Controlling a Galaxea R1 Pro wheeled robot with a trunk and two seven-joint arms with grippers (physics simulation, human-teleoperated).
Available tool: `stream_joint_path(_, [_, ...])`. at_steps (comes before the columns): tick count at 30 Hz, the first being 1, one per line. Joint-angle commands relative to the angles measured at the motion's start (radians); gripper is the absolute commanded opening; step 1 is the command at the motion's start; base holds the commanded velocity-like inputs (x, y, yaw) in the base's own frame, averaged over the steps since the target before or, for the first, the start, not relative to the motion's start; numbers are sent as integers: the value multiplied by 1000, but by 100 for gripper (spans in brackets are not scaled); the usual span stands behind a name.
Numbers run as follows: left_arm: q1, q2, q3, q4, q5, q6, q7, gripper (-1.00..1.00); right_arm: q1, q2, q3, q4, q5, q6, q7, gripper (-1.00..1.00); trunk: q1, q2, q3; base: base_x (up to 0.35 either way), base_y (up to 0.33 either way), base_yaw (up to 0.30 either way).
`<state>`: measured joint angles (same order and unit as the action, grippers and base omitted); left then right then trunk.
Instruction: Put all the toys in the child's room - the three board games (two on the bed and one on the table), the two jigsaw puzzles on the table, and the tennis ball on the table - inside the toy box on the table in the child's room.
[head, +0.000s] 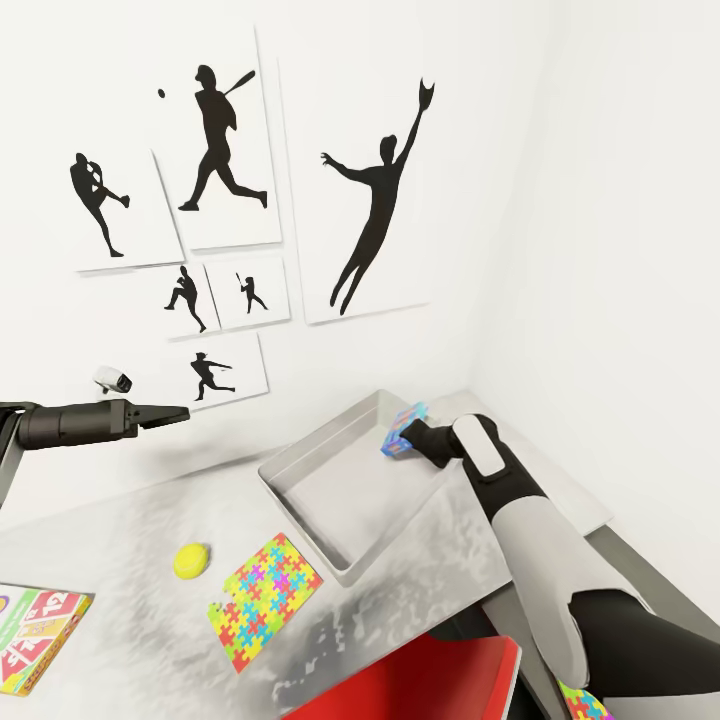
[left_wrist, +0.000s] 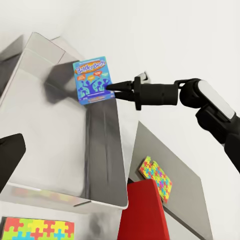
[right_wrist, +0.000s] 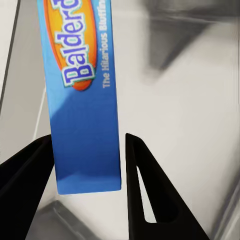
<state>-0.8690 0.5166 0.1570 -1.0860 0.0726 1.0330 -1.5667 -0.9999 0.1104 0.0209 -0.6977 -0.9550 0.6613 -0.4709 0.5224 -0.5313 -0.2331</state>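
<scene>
My right gripper (head: 408, 434) is shut on a blue board game (head: 404, 428), which hangs upright over the far right corner of the grey toy box (head: 300, 470). In the right wrist view the box's spine (right_wrist: 82, 95) sits between the two fingers (right_wrist: 145, 185), above the tray's floor. The left wrist view shows the board game (left_wrist: 91, 80) at the right gripper's (left_wrist: 111, 91) tips. On the table (head: 110, 560) lie a tennis ball (head: 191, 560), a jigsaw puzzle (head: 265, 600) and another board game (head: 40, 625). My left gripper (head: 178, 413) hovers open left of the toy box, holding nothing.
A red chair (head: 420, 680) stands at the table's near edge. A second jigsaw puzzle (left_wrist: 156, 178) lies on the lower dark side desk to the right. White walls with baseball silhouette posters (head: 370, 210) close off the corner behind the table.
</scene>
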Motion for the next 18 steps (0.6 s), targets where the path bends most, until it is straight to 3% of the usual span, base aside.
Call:
stream_joint_path(1, [-1, 0, 0, 0, 0, 10, -4, 100, -1, 0, 2, 4, -13, -5, -11, -100, 0, -2, -2, 0, 0, 0])
stream_joint_path(8, [-1, 0, 1, 0, 0, 10, -4, 100, -2, 0, 3, 11, -53, -12, -14, -100, 0, -2, -2, 0, 0, 0])
stream_joint_path(18, [-1, 0, 1, 0, 0, 10, -4, 100, -2, 0, 2, 12, -60, -21, -15, -100, 0, -2, -2, 0, 0, 0])
